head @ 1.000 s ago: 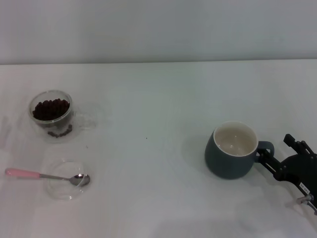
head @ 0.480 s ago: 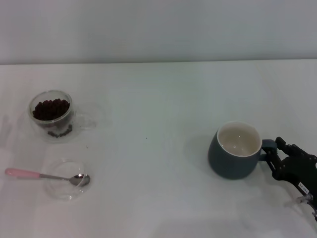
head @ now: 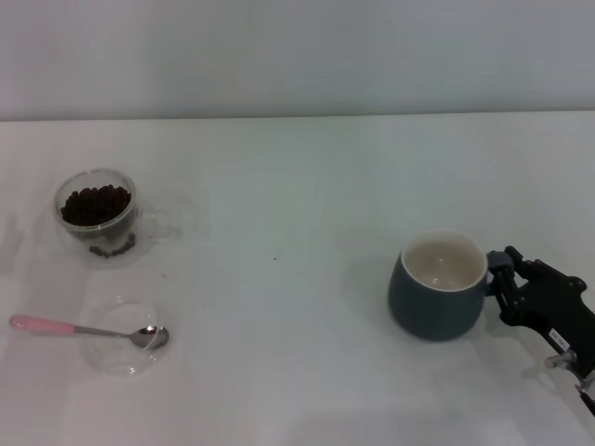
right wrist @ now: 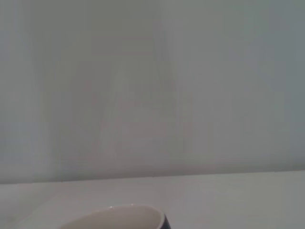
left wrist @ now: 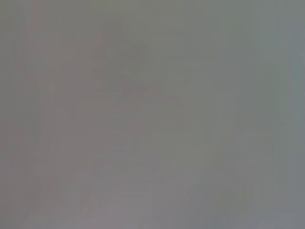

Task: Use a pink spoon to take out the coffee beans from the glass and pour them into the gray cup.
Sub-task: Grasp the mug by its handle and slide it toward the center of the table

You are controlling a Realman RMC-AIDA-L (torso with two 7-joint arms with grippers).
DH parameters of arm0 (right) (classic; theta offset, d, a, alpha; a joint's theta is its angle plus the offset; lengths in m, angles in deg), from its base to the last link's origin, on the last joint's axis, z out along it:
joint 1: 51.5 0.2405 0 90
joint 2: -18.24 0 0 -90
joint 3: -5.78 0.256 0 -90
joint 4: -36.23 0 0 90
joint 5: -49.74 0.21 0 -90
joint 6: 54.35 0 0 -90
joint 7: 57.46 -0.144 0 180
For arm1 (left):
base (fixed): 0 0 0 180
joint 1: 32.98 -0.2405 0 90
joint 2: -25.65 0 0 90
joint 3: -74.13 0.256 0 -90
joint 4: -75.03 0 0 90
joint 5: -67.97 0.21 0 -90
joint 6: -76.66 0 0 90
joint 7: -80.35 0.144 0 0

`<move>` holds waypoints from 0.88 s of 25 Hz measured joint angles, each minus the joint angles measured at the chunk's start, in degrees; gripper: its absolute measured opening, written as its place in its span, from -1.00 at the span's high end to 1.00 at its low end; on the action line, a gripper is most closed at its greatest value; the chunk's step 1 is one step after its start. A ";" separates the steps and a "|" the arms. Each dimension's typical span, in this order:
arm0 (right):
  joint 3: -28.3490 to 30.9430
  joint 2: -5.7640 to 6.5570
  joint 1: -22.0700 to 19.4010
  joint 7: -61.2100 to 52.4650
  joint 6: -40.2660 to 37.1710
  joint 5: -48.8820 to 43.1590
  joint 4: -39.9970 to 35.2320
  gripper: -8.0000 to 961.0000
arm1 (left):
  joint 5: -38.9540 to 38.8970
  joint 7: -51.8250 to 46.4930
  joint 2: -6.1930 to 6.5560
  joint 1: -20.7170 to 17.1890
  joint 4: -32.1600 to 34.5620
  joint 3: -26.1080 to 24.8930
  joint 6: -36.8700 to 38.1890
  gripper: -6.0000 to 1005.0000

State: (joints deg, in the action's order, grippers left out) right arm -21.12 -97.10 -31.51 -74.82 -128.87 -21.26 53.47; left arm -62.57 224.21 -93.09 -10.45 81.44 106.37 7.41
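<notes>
The gray cup (head: pixel 437 299) stands at the right of the white table, its off-white inside bare. My right gripper (head: pixel 507 272) reaches in from the right edge and is shut on the cup's loop handle. The cup's rim (right wrist: pixel 119 217) shows at the edge of the right wrist view. At the far left stands the glass (head: pixel 96 218), holding a heap of dark coffee beans (head: pixel 95 203). In front of it lies the pink spoon (head: pixel 56 326), its metal bowl resting on a flat clear dish. The left gripper is out of view; the left wrist view shows only blank grey.
The flat clear glass dish (head: pixel 116 358) sits near the front left, under the spoon's bowl. The table's far edge (head: pixel 297 117) meets a pale wall. Bare white tabletop lies between the glass and the cup.
My right gripper has closed from an open stance beside the handle onto the gray cup's handle. The cup has shifted slightly. Glass, spoon and dish are unmoved.
</notes>
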 joint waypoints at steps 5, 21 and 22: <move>0.08 -0.10 1.40 -0.03 0.35 -1.48 0.35 0.59 | 0.00 0.15 0.06 0.38 0.00 -0.15 0.79 -0.68; 0.28 -0.85 5.24 -0.03 2.24 -5.20 1.66 0.60 | 0.33 0.28 0.09 1.12 0.71 0.18 2.96 -0.68; 0.28 -0.85 5.24 -0.03 2.24 -5.20 1.66 0.60 | 0.33 0.28 0.09 1.12 0.71 0.19 2.96 -0.68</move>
State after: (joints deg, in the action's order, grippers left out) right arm -20.84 -97.95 -26.27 -74.86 -126.62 -26.45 55.13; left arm -62.24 224.49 -93.00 -9.33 82.14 106.56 10.37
